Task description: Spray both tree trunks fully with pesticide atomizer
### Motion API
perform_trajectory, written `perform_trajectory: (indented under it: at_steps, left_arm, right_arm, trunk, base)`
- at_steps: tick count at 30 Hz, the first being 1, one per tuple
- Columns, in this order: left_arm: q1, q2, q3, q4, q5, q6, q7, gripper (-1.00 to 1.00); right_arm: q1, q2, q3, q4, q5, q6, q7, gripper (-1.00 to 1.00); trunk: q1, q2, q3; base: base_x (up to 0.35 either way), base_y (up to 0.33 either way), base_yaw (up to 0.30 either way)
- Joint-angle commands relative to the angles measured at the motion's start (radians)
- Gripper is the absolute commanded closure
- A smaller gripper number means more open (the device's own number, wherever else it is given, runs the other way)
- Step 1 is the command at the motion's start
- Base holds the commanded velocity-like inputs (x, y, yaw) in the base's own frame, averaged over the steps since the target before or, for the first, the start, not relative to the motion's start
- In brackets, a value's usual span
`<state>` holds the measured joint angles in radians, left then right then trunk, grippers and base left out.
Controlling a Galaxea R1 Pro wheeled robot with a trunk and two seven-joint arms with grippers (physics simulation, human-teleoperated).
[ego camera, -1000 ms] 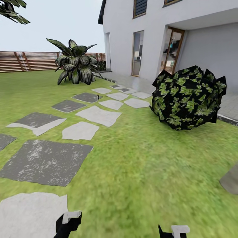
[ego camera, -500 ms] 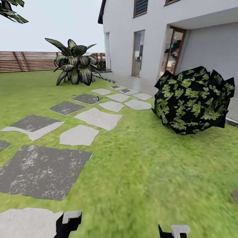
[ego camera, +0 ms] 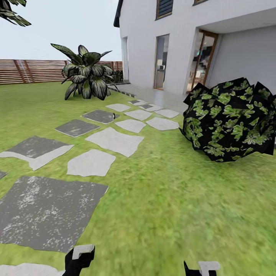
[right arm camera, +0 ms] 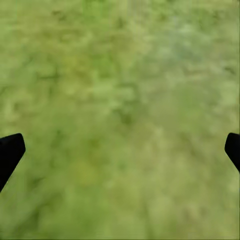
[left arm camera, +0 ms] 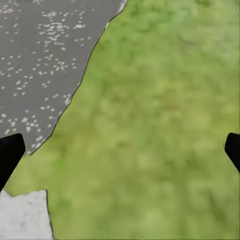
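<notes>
Presently en route over grass floor [ego camera: 172, 214] | left gripper [left arm camera: 120, 150] and right gripper [right arm camera: 120, 150] both spread apart, empty | pesticide atomizer [ego camera: 114, 115] likely the tiny dark upright speck by a far stepping stone [ego camera: 100, 116] | advice: drive on along the stones, keeping clear of round bush [ego camera: 230, 120] on the right | house [ego camera: 199, 42] beyond.
</notes>
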<state>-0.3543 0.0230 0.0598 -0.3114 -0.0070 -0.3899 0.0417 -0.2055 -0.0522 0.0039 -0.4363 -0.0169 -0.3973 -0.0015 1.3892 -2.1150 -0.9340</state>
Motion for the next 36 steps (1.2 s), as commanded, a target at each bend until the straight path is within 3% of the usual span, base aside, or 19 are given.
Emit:
perform_trajectory:
  at_steps: [1, 36]
  left_arm:
    - [0.000, 0.000, 0.000, 0.000, 0.000, 0.000, 0.000, -1.00]
    - [0.000, 0.000, 0.000, 0.000, 0.000, 0.000, 0.000, -1.00]
  right_arm:
    - [0.000, 0.000, 0.000, 0.000, 0.000, 0.000, 0.000, -1.00]
    - [0.000, 0.002, 0.001, -0.001, -0.002, 0.000, 0.000, -1.00]
  trunk:
    - [0.000, 0.000, 0.000]
    - [0.000, 0.000, 0.000]
  base:
    - [0.338, 0.100, 0.000]
    - [0.338, 0.100, 0.000]
